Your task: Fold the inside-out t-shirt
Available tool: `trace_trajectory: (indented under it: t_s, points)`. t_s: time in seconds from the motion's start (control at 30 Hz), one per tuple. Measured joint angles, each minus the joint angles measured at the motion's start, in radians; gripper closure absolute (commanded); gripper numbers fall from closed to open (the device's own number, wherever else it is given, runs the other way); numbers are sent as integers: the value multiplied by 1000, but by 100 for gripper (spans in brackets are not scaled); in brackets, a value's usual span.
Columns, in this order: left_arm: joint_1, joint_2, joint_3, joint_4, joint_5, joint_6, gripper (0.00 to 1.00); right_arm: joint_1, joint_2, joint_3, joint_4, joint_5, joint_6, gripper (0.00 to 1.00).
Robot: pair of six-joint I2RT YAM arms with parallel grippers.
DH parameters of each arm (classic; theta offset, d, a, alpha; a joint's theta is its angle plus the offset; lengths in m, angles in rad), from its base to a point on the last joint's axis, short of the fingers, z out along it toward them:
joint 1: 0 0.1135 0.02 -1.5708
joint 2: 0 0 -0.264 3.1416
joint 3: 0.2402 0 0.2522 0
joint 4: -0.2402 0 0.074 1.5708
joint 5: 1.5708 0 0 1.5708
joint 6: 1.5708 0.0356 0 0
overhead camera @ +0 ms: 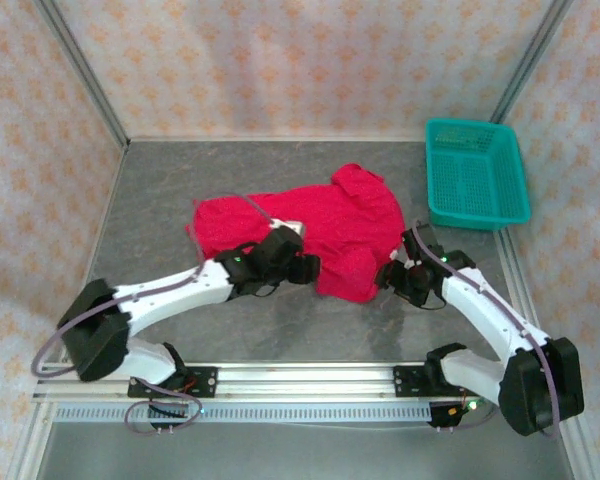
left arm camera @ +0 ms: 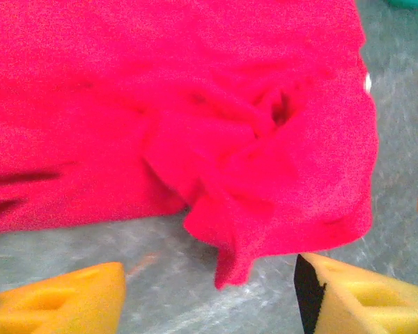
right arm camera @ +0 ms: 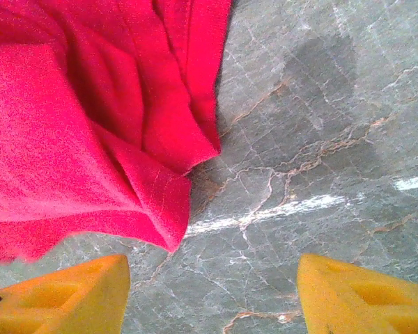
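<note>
The inside-out t-shirt (overhead camera: 330, 225) lies crumpled and partly doubled over in the middle of the grey table, bright red. My left gripper (overhead camera: 305, 268) is above its near edge, my right gripper (overhead camera: 392, 277) at its near right corner. In the left wrist view the left gripper (left arm camera: 209, 303) stands open, and a bunched fold of the t-shirt (left arm camera: 265, 174) ends in a tip just ahead of the gap, untouched by the yellow fingers (left arm camera: 63, 299). In the right wrist view the right gripper (right arm camera: 212, 303) is open over bare table, with a corner of the t-shirt (right arm camera: 125, 174) lying ahead and to the left.
A teal plastic basket (overhead camera: 475, 175) stands at the back right, close to the right wall. Patterned walls close off the table (overhead camera: 180, 190) at the back and both sides. Bare marble-like surface (right arm camera: 320, 139) lies to the right of the shirt.
</note>
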Motion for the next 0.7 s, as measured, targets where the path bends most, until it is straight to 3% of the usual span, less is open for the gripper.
trace_trajectory:
  t_s: [0.07, 0.2, 0.4, 0.53, 0.7]
  points:
    - [38, -74, -10, -48, -45, -10, 33, 0, 3, 0, 6, 0, 0, 40]
    - [206, -197, -111, -131, -89, -47, 36, 0, 33, 0, 60, -16, 5, 57]
    - [364, -287, -272, -226, -84, -91, 38, 48, 98, -3, 149, -45, 27, 54]
    - [401, -287, -300, -245, -80, -98, 38, 67, 150, -31, 216, -55, 41, 53]
    - [412, -183, -301, -240, -53, -95, 37, 89, 221, -50, 282, -59, 70, 56]
